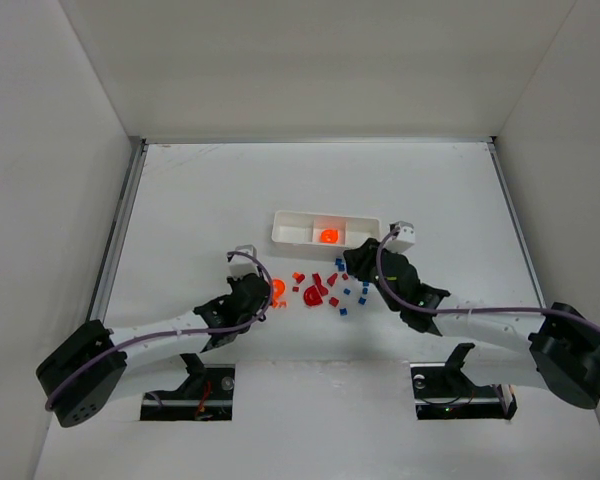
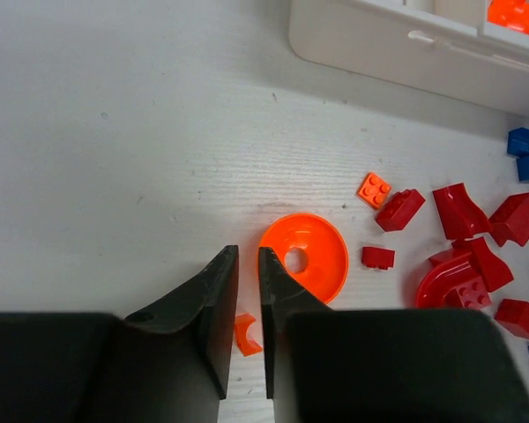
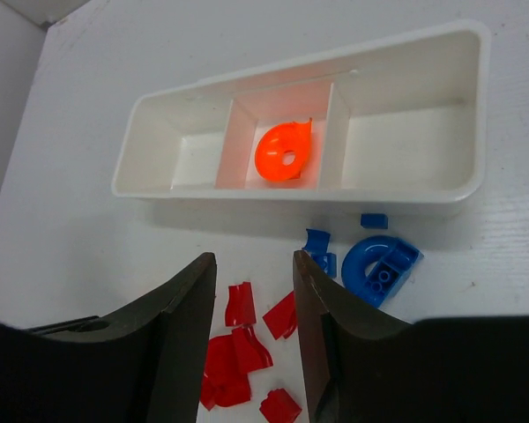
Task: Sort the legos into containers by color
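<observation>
Left tool (image 2: 247, 253) pressed together by orange dish (image 2: 324, 266); right tool (image 3: 253, 257) spread over red legos (image 3: 238, 354).

Left gripper (image 2: 247, 257) jaws closed to a slit beside an orange dish (image 2: 322, 251); a small orange piece (image 2: 246, 334) shows between them.

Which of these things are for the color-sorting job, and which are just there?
For the job: the white tray, the orange disc in its middle compartment, the orange dish, red pieces and blue pieces on the table, the left gripper, the right gripper.
Just there: the table, the purple cables, the grey walls.
</observation>
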Controlling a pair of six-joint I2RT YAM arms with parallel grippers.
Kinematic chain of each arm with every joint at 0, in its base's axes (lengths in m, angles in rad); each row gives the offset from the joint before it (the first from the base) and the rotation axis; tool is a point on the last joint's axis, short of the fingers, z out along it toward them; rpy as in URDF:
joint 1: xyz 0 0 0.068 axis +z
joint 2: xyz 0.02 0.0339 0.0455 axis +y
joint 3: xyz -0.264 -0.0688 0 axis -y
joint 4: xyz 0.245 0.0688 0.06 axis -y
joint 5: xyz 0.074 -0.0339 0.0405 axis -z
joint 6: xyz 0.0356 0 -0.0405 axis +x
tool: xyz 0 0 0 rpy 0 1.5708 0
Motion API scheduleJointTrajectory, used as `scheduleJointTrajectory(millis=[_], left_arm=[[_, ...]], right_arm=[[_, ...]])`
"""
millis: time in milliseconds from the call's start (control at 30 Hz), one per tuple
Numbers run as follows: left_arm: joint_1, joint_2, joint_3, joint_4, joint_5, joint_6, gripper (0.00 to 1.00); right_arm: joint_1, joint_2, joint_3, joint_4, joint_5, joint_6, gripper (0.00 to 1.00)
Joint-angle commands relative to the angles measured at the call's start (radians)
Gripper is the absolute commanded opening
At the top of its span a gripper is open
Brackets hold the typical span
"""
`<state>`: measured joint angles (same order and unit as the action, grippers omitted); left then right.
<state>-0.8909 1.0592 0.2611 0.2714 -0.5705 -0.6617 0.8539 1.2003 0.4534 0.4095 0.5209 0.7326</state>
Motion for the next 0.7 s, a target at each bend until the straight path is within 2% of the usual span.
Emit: scheduleJointTrajectory(millis=[0,100,267,400,667], left_arm=[[-0.007,0.013,0.041,0.005,-0.003,0.004,0.2],[-0.001,0.036,0.041,0.02,0.012,-0.009,0.24],[0.014,0.094,0.055,0.051,0.057,-0.019,0.25],[0.028,0.154,0.064,0.087,0.069,-0.027,0.2],[0.046,0.173,0.058,0.144,0.072,-0.035,0.06]], right_arm=[[0.026,-0.059,-0.028,0.018,0.057,0.005,0.47],[0.047,-0.065,-0.038,0.009,0.059,0.01,0.47],[0.075,-0.041,-0.032,0.014,0.059,0.011,0.47],[0.102,-0.039,-0.038,0.02,0.065,0.028,0.47],[0.158,-0.047,-0.071,0.022,0.1,0.059,0.46]])
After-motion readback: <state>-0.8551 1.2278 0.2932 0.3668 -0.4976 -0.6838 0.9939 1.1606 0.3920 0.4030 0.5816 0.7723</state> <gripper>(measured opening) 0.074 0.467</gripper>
